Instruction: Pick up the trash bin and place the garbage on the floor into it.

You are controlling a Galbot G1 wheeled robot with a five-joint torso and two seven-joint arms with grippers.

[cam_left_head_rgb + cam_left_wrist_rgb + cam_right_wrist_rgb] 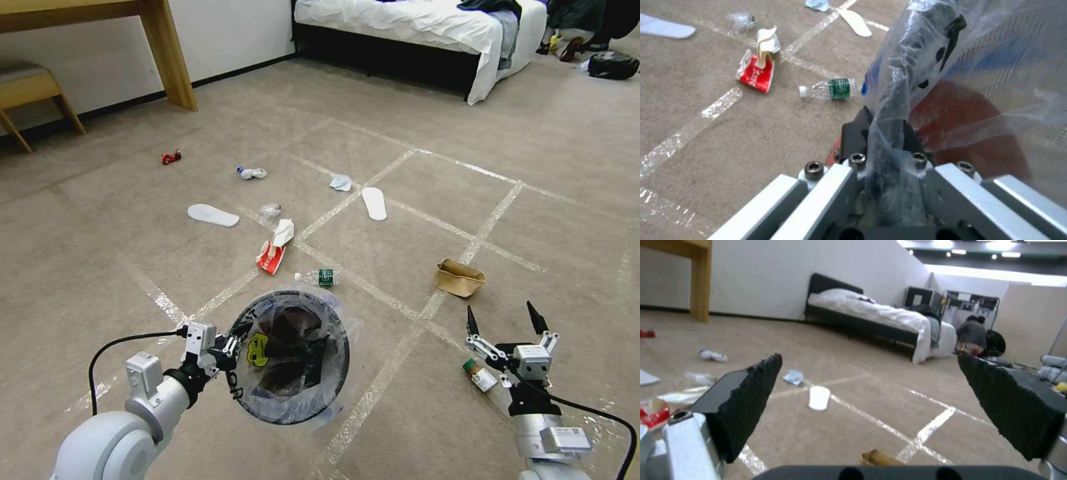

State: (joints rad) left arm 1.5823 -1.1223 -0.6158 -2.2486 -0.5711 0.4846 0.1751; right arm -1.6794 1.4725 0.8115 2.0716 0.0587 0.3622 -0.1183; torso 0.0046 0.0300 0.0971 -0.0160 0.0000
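My left gripper (230, 347) is shut on the left rim of the trash bin (293, 357), which hangs above the carpet with its bag-lined mouth facing me. In the left wrist view the fingers (853, 133) pinch the black rim (911, 56) through the plastic. Garbage lies beyond: a clear bottle (317, 277), a red-white carton (273, 252), two white slipper soles (213, 215) (374, 203), a tissue (341, 183), a red wrapper (171, 157) and a tan paper bowl (459, 277). My right gripper (503, 320) hovers open, just short of the bowl, beside a small green-capped bottle (481, 375).
A bed (413, 27) stands at the back right, with bags on the floor beside it. A wooden desk leg (170, 53) and a stool (27, 87) are at the back left. Shiny tape lines cross the carpet.
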